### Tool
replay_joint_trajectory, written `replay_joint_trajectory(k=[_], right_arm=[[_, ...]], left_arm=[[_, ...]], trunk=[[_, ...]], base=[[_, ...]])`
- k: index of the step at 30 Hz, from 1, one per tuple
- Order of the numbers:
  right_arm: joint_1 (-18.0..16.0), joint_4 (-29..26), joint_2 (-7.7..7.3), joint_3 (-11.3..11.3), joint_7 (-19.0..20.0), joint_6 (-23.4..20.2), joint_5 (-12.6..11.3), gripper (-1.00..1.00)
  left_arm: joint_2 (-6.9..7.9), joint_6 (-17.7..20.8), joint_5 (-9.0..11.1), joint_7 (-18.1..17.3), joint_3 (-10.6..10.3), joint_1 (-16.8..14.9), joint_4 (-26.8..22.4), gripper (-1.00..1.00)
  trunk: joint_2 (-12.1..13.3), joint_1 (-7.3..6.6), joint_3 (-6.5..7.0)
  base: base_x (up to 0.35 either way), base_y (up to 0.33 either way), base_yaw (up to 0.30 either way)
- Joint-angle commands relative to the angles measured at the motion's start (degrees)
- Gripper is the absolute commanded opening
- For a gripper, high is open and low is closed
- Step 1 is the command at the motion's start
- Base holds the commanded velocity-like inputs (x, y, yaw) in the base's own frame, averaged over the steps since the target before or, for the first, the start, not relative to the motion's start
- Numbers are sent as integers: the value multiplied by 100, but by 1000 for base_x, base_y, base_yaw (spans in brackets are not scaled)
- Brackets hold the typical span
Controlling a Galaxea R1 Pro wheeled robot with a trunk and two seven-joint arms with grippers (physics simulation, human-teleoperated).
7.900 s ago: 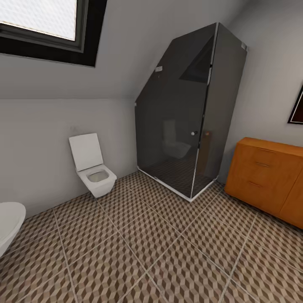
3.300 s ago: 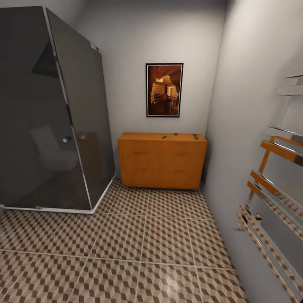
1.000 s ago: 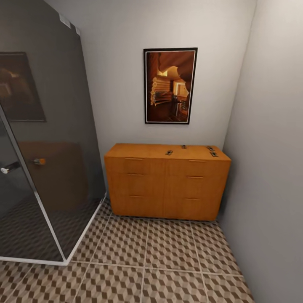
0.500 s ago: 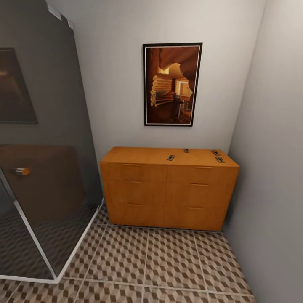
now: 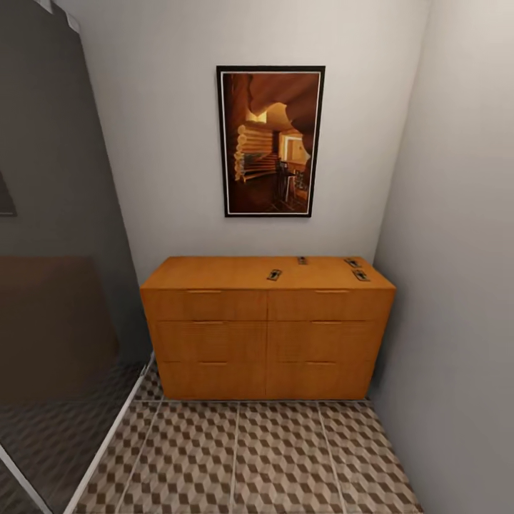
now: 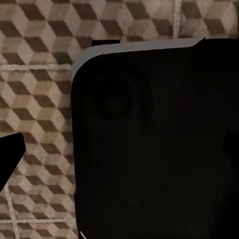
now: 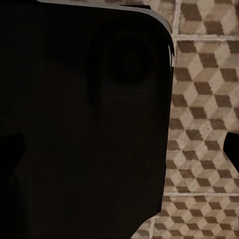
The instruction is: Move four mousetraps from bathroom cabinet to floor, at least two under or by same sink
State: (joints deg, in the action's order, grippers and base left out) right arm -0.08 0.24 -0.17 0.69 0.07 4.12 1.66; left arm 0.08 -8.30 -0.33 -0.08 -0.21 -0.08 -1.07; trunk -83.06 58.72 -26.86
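Observation:
An orange wooden cabinet (image 5: 264, 335) with drawers stands against the far wall in the head view. Several mousetraps lie on its top: one (image 5: 274, 274) near the middle front, one (image 5: 302, 260) behind it, and two (image 5: 352, 263) (image 5: 360, 275) at the right end. The cube-patterned bathroom floor (image 5: 271, 457) spreads in front of it. The sink is out of view. My left gripper (image 6: 119, 149) and right gripper (image 7: 119, 149) hang over the floor tiles beside my black body, fingertips (image 6: 10, 154) (image 7: 231, 149) far apart, nothing between them.
A dark glass shower enclosure (image 5: 57, 321) with a chrome base rail stands on the left. A framed picture (image 5: 270, 141) hangs above the cabinet. A grey wall (image 5: 457, 285) closes the right side, leaving a narrow strip of floor ahead.
The camera has turned from the toilet and shower towards the cabinet and drawn closer, so the cabinet now looks larger and nearly centred. The mousetraps on it have not moved.

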Motion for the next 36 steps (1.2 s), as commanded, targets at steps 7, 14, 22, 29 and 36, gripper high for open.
replay_joint_trajectory(k=[7,14,22,29,36], right_arm=[[-1,3,-6,10,2,19,14,100],[-1,3,-2,10,2,19,14,100],[-1,3,-1,10,2,19,14,100],[-1,3,-1,10,-5,16,11,100],[-1,3,-1,10,-13,12,17,100]], left_arm=[[1,-29,-12,-1,-5,-1,1,100],[1,-31,3,-1,-6,-1,1,100],[1,-31,1,-1,-6,-1,1,100],[1,-31,16,-1,-6,-1,1,100],[1,-31,24,-1,4,-1,1,100]], trunk=[[-2,1,8],[-2,1,21],[-2,1,38],[-2,1,49],[-2,1,52]], base=[[38,0,-275],[5,0,-279],[1,0,-279],[16,0,-212],[190,0,-55]])
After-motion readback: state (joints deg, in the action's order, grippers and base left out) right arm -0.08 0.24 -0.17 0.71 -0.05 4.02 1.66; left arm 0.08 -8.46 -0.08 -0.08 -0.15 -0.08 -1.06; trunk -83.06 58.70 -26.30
